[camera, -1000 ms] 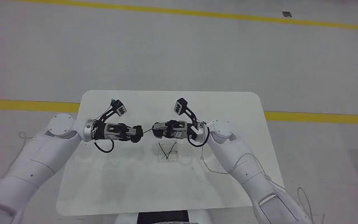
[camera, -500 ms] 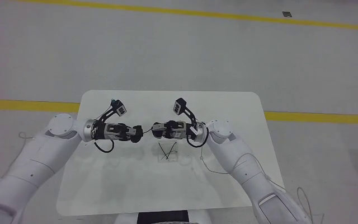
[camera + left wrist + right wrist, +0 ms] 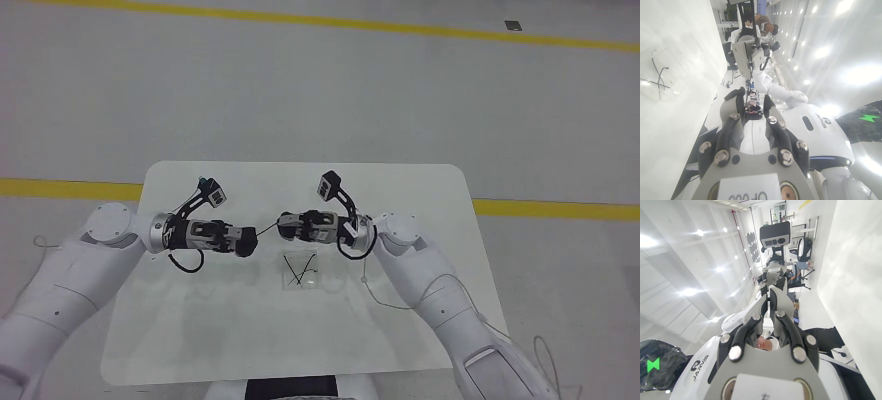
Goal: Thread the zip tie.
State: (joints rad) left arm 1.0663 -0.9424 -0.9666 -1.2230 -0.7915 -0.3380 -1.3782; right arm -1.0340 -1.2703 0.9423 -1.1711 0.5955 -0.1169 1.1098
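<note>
A thin black zip tie (image 3: 265,232) spans the small gap between my two grippers, above the middle of the white table (image 3: 420,200). My left gripper (image 3: 247,240) is at the tie's left end. In the left wrist view its fingers (image 3: 738,98) stand apart and the background shows between them. My right gripper (image 3: 284,224) is at the tie's right end. In the right wrist view its fingers (image 3: 776,298) are pressed close together. The two grippers face each other, tips nearly in line. The tie itself can be made out in the left wrist view, as a thin dark line between the fingers.
A clear shallow tray (image 3: 310,283) lies on the table just in front of the grippers and holds spare black zip ties (image 3: 299,268). It is also in the left wrist view, tray (image 3: 674,94) and ties (image 3: 659,75). The table edges are far from both grippers.
My right gripper has drawn back a little to the right and away from the left one. The left arm has stayed put, and the tie still spans the gap.
</note>
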